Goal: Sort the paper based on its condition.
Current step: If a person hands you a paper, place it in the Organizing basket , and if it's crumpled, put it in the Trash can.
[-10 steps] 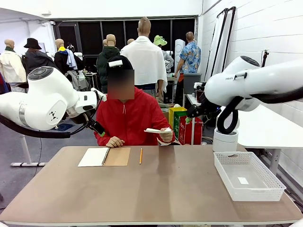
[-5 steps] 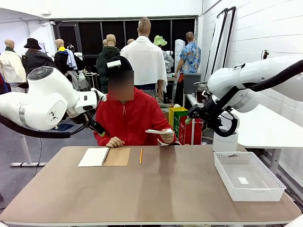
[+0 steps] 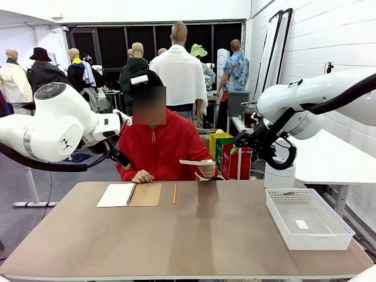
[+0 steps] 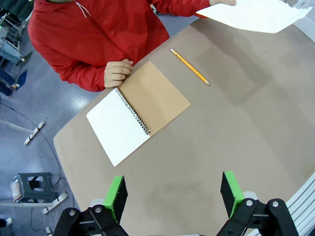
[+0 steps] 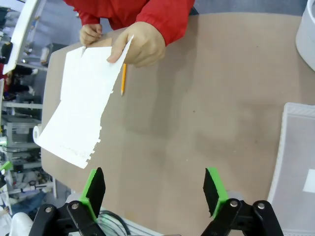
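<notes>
Jaws of the left gripper (image 4: 173, 191) are spread wide and empty over the brown rectangular table (image 3: 205, 235) — the thin white paper sheet (image 3: 195, 162) is held up flat in the person's hand (image 3: 206, 170) at the far edge — and those of the right gripper (image 5: 153, 191) are likewise spread, empty.

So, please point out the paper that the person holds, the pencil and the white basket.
paper (image 5: 81, 105), right wrist view, middle of the sheet.
pencil (image 4: 189, 66), left wrist view, middle of the shaft.
white basket (image 3: 320, 242), front view, its near mesh wall.
</notes>
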